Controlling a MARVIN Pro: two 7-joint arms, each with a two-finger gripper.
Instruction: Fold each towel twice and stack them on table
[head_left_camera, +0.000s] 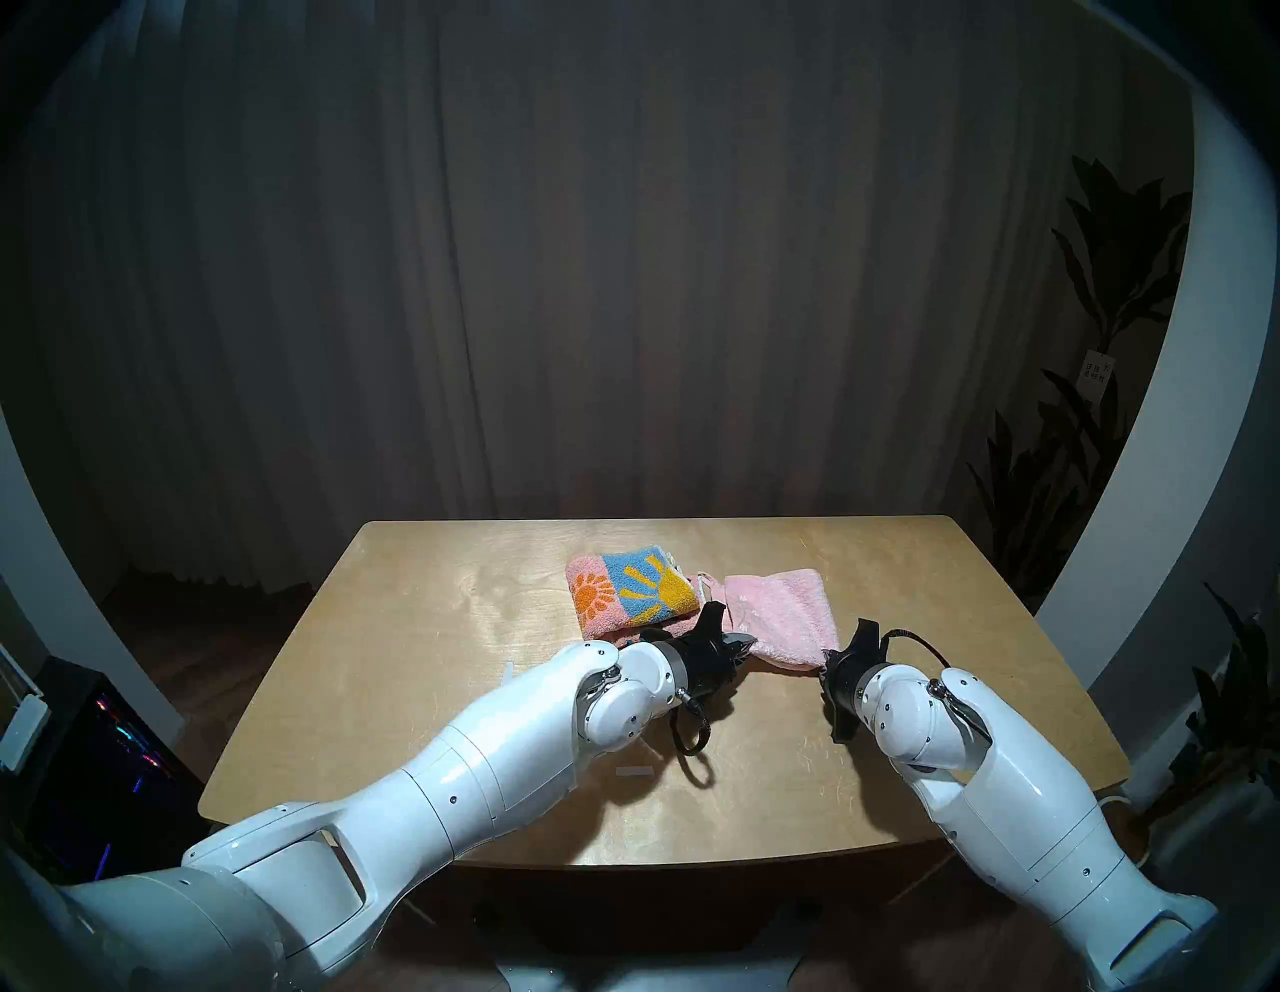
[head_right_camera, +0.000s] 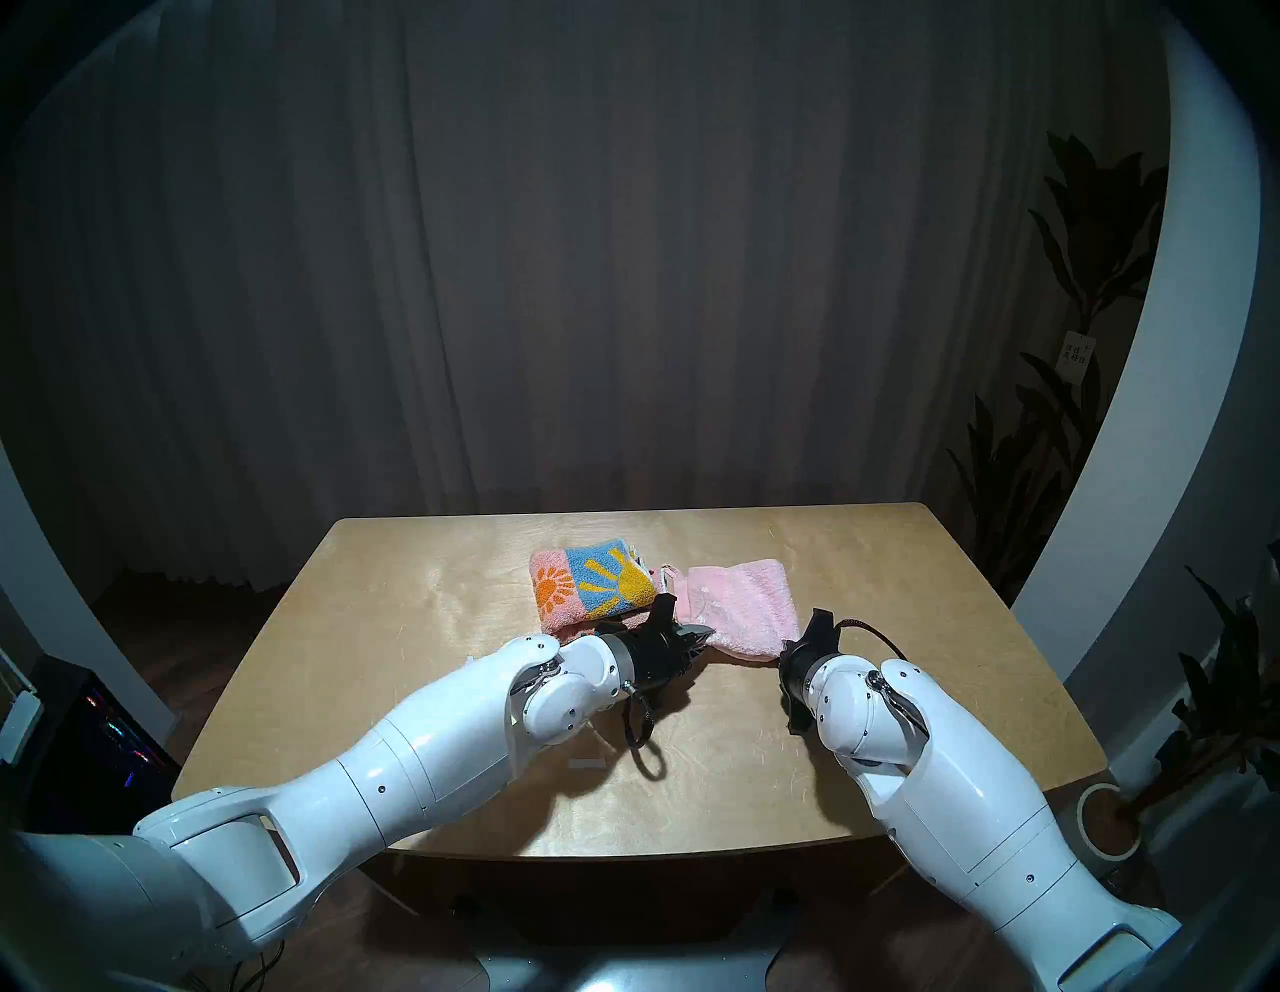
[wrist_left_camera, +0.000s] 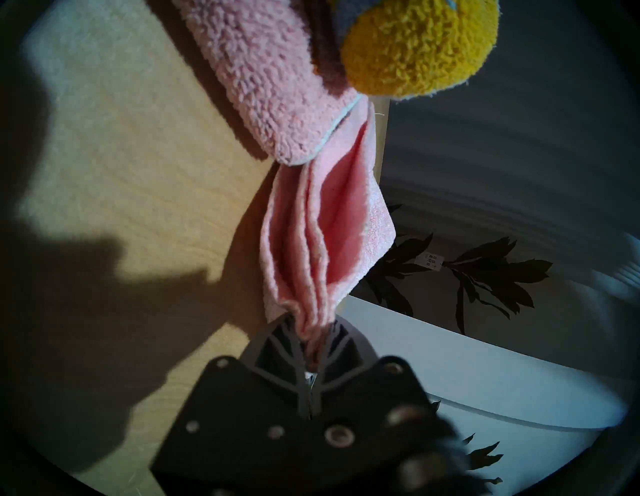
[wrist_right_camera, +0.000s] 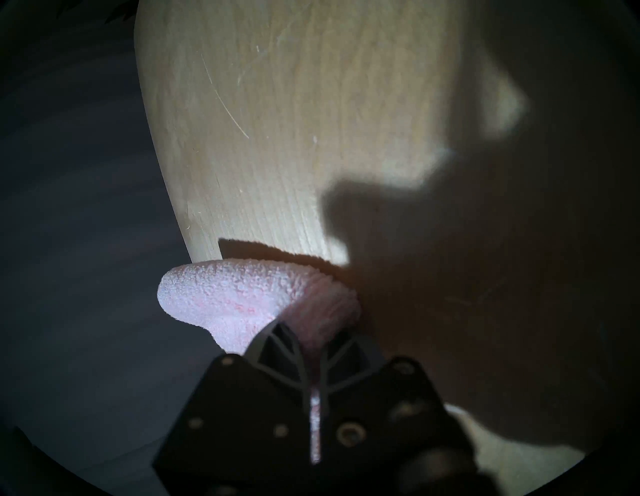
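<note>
Both towels lay near the middle of the desk (head_left_camera: 388, 693), a little toward its far edge. The sunflower towel (head_left_camera: 630, 589) sat folded into a thick square, and the plain pink towel (head_left_camera: 783, 613) lay just beside it on the right, their near edges touching or overlapping; I could not tell which.

The left tool (wrist_left_camera: 313, 350) was pressed together on a bunched near corner of the pink towel, its layers gathered into pleats between the fingers. The right tool (wrist_right_camera: 313, 350) pinched the other near corner, terry cloth bulging out past its tips. Holding the two near corners seemed meant to let that edge travel as one, probably toward the far edge for a fold. The sunflower towel looked finished; stacking was not yet done.
</note>
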